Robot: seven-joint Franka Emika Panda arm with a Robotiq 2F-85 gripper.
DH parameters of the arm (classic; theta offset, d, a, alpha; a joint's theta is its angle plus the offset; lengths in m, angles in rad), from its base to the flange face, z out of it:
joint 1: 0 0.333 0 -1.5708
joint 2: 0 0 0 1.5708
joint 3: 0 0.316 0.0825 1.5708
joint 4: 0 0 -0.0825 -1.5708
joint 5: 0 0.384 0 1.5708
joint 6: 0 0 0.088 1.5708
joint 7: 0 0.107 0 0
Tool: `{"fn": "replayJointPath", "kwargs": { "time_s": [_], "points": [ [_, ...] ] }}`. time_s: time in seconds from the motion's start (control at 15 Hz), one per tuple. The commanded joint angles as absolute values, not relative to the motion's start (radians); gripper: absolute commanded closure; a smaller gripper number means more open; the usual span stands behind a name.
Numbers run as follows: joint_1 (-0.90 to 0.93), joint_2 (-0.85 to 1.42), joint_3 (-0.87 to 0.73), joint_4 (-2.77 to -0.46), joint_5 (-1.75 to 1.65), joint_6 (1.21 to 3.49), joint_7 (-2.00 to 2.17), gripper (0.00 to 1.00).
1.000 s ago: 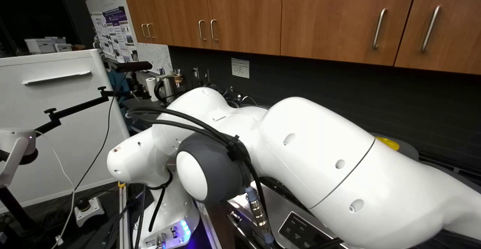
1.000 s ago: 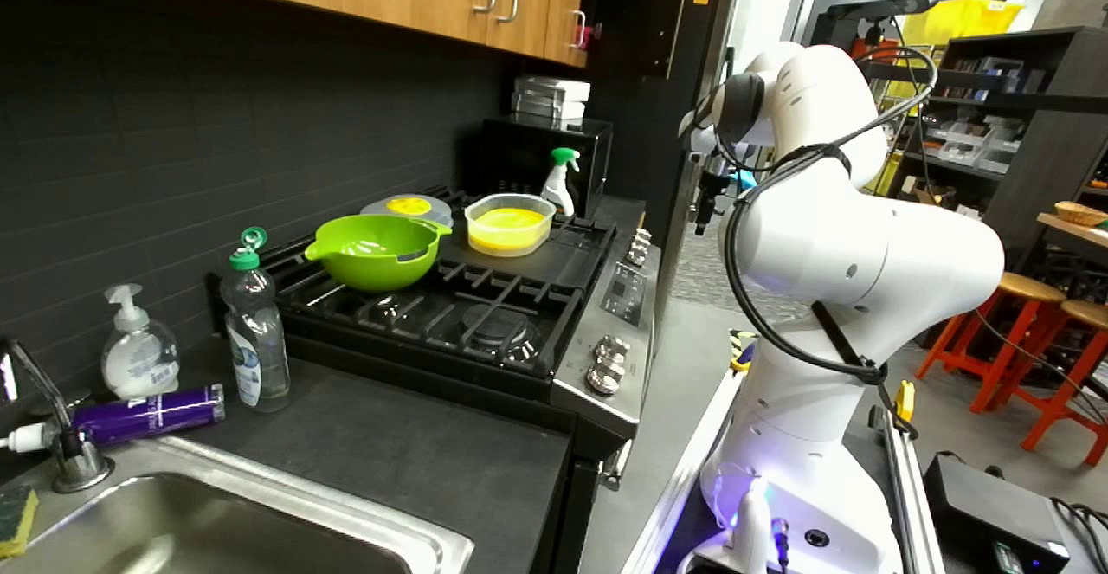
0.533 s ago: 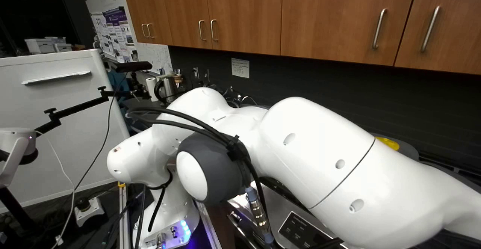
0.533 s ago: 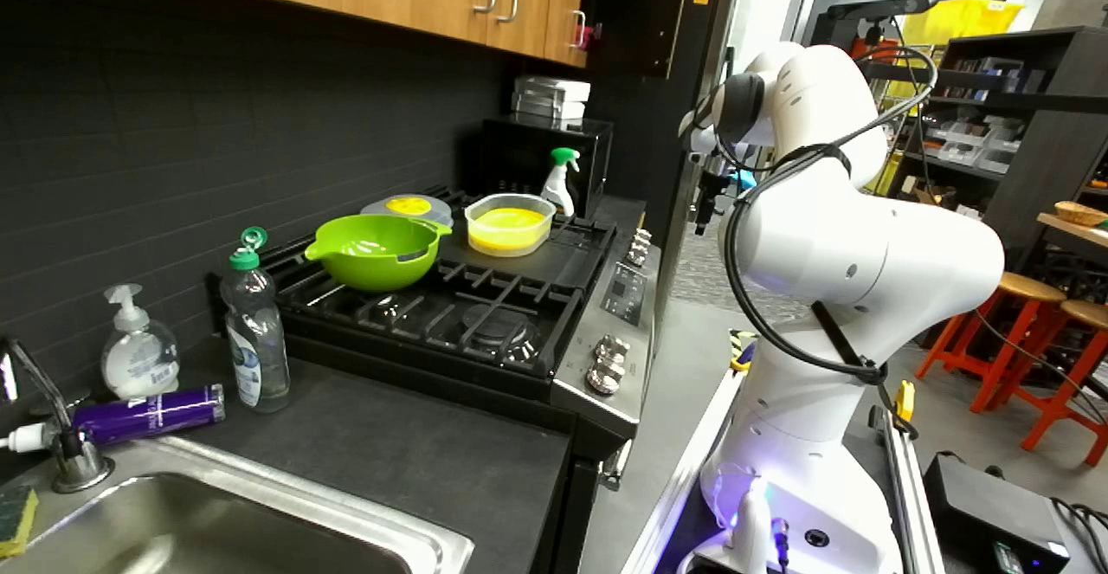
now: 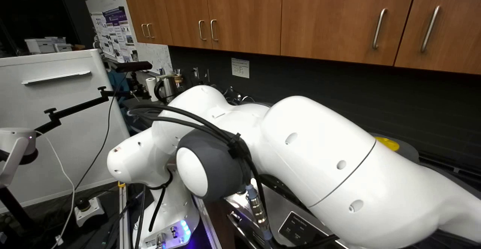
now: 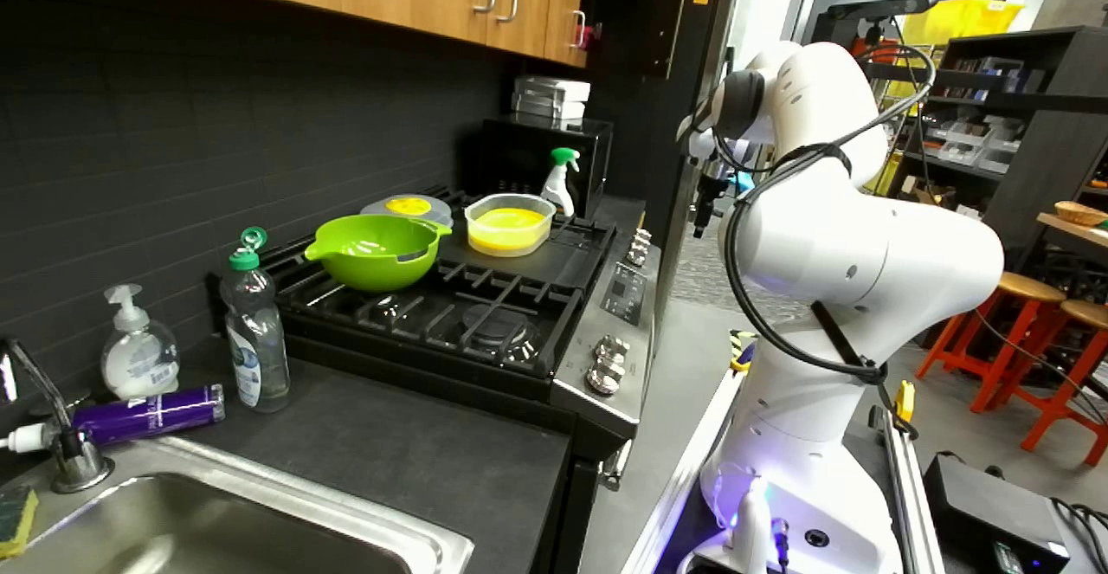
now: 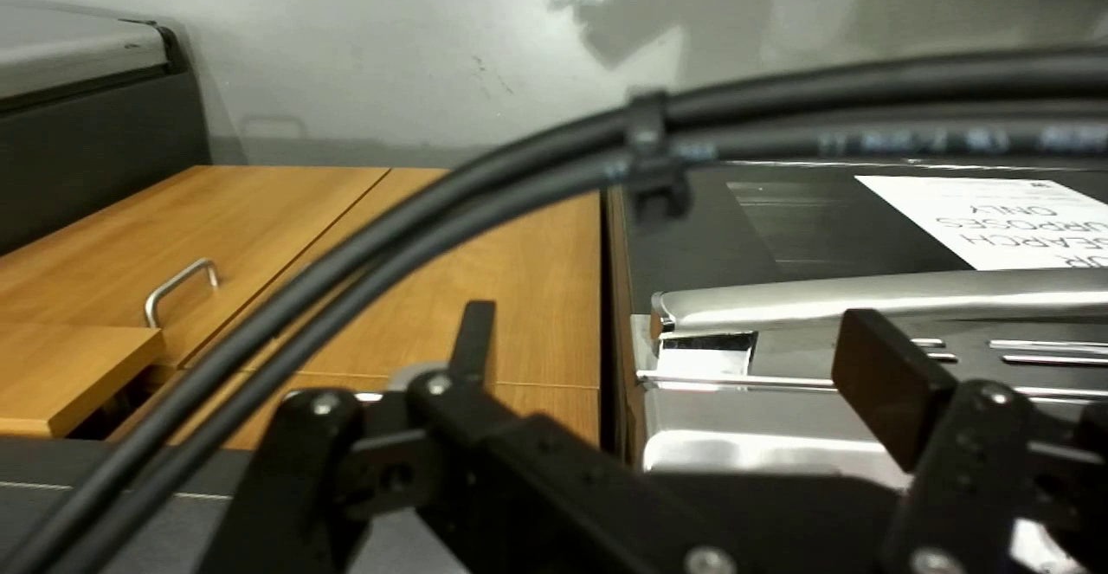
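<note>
Oven handle (image 7: 879, 292) beyond the tool (image 7: 679, 362), jaws spread wide, wooden cabinet front (image 7: 528, 280) alongside

Wrist view: oven handle (image 7: 917, 293) gleaming at three o'clock, soft shadow (image 7: 710, 3) on floor (image 7: 372, 63) at one; near cables (image 7: 554, 148) blurred. In exterior view, blue base lights (image 5: 185, 231) glowing at seven.

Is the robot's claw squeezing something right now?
No, in the wrist view the claw stands wide open, with nothing gripped between its fingers.
</note>
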State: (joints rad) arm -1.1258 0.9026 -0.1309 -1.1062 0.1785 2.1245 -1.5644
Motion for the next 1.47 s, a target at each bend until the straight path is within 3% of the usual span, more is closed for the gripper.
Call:
{"fn": "replayJointPath", "kwargs": {
  "time_s": [0.0,0.27,0.67,0.73,1.0,1.4],
  "points": [
    [-1.107,0.761,-0.127,-1.343,0.186,2.264,-1.6,0.0],
    [-1.108,0.63,-0.127,-1.516,0.19,2.366,-1.634,0.0],
    [-1.128,0.4,-0.12,-1.778,0.142,2.338,-1.737,0.0],
    [-1.117,0.516,-0.136,-1.631,0.141,2.319,-1.693,0.0],
    [-1.108,0.433,-0.144,-1.737,0.147,2.321,-1.723,0.0],
    [-1.091,0.395,-0.137,-1.721,0.153,2.129,-1.763,0.0]
  ]
}}
